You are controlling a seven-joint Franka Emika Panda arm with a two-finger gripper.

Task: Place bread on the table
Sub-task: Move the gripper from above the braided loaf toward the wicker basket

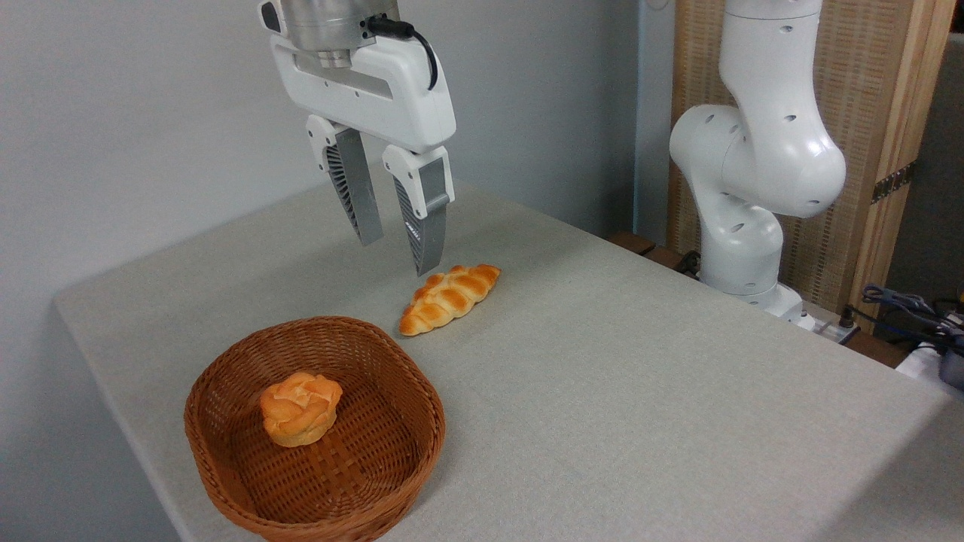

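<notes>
The bread (300,407) sits inside the wicker basket (226,474) near the table's (640,391) front left edge. The gripper (399,257) hangs above the table toward its far edge, fingers apart and empty, beside the braided loaf (449,298).

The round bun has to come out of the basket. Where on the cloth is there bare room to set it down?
The widest bare stretch of table lies right of the basket and the braided loaf, toward the arm's base. The back left corner is bare too. It is tightest between basket and loaf, below the empty open claw.
</notes>
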